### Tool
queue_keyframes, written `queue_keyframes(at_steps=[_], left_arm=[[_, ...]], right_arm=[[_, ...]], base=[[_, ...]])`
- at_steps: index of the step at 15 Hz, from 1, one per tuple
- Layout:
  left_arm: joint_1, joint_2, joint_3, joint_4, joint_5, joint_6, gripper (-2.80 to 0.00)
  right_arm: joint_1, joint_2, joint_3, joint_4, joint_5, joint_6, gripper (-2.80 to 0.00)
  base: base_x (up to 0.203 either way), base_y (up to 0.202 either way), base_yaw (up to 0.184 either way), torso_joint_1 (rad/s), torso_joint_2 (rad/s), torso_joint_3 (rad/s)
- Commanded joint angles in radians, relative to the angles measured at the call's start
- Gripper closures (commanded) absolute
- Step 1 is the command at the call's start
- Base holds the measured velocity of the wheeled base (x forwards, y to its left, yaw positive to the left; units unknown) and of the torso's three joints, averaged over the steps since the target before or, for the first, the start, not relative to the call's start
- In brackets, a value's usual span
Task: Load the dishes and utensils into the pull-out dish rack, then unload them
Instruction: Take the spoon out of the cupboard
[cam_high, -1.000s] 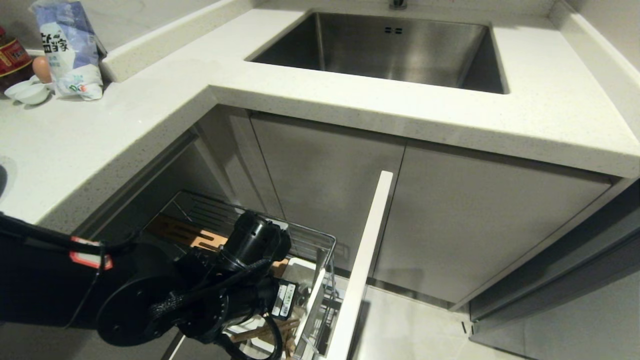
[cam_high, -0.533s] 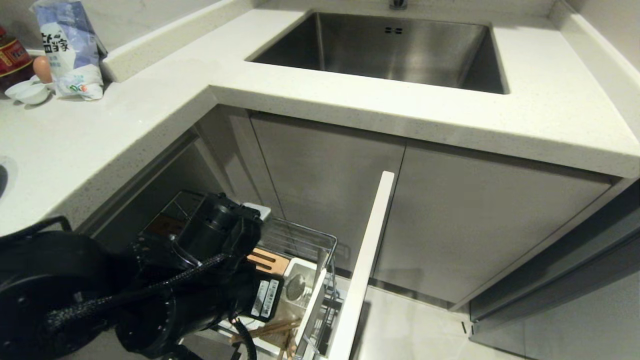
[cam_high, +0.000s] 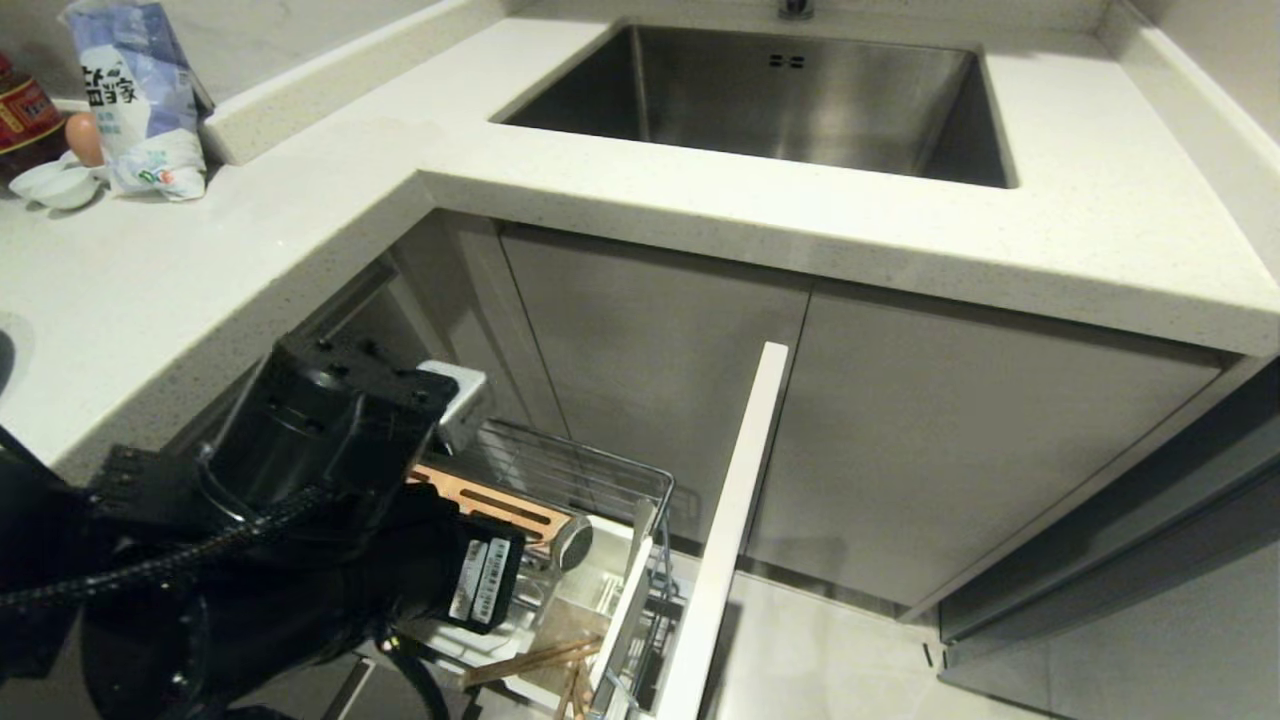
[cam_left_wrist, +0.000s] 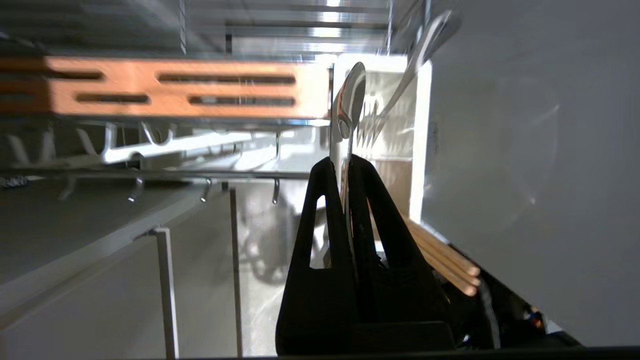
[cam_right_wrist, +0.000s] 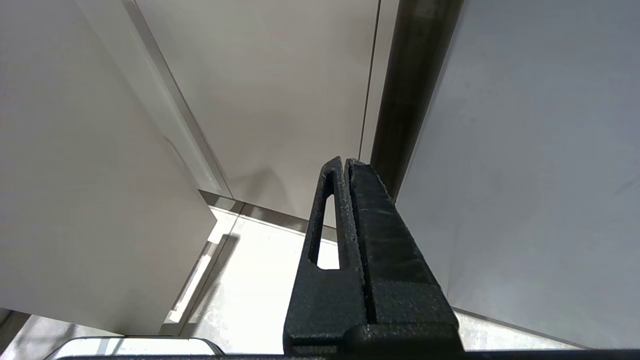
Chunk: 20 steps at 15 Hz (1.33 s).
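The left gripper (cam_left_wrist: 343, 162) pinches the spoon (cam_left_wrist: 348, 102) tight over the dish rack (cam_high: 600, 480); chopsticks (cam_left_wrist: 442, 257) lie just beside it; the parked right gripper (cam_right_wrist: 345, 162) is closed, empty; label writing unreadable.

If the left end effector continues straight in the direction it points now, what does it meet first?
Probably the white utensil caddy of the pull-out dish rack. The left end effector, shut on the spoon, points toward it; the spoon's bowl would arrive before the fingers. Depth is unclear.

Silver spoon (cam_left_wrist: 349, 102); light-wood chopsticks (cam_left_wrist: 440, 257); black gripper (cam_left_wrist: 345, 165).
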<state>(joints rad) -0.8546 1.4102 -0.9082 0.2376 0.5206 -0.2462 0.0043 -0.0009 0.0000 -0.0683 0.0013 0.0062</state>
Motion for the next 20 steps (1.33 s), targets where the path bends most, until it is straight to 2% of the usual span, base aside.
queue_keyframes(at_steps=[1,4,6,8,11,13,15,18,20], left_arm=[[-0.022,-0.087,-0.033,0.008,0.024,-0.005,0.0],[-0.043,-0.172,-0.096,-0.005,0.102,-0.007,0.0],[-0.044,-0.235,-0.136,-0.054,0.161,-0.002,0.0],[-0.042,-0.288,-0.164,-0.165,0.202,0.006,0.0],[-0.011,-0.369,-0.158,-0.352,0.208,0.104,0.0],[0.109,-0.403,-0.161,-0.473,0.189,0.197,0.0],[0.282,-0.431,-0.163,-0.545,0.166,0.266,0.0],[0.634,-0.468,-0.168,-0.596,0.122,0.314,0.0],[0.904,-0.51,-0.155,-0.607,0.063,0.324,0.0]], right_arm=[[0.0,-0.001,0.023,-0.001,0.0,0.0,0.0],[0.0,-0.001,0.023,-0.001,0.0,0.0,0.0],[0.0,-0.001,0.023,-0.001,0.0,0.0,0.0],[0.0,-0.001,0.023,-0.001,0.0,0.0,0.0],[0.0,-0.001,0.023,-0.001,0.0,0.0,0.0],[0.0,-0.001,0.023,-0.001,0.0,0.0,0.0],[0.0,-0.001,0.023,-0.001,0.0,0.0,0.0],[0.0,-0.001,0.023,-0.001,0.0,0.0,0.0],[0.0,-0.001,0.023,-0.001,0.0,0.0,0.0]], base=[[0.0,0.0,0.0,0.0,0.0,0.0],[0.0,0.0,0.0,0.0,0.0,0.0],[0.0,0.0,0.0,0.0,0.0,0.0],[0.0,0.0,0.0,0.0,0.0,0.0],[0.0,0.0,0.0,0.0,0.0,0.0],[0.0,0.0,0.0,0.0,0.0,0.0],[0.0,0.0,0.0,0.0,0.0,0.0],[0.0,0.0,0.0,0.0,0.0,0.0],[0.0,0.0,0.0,0.0,0.0,0.0]])
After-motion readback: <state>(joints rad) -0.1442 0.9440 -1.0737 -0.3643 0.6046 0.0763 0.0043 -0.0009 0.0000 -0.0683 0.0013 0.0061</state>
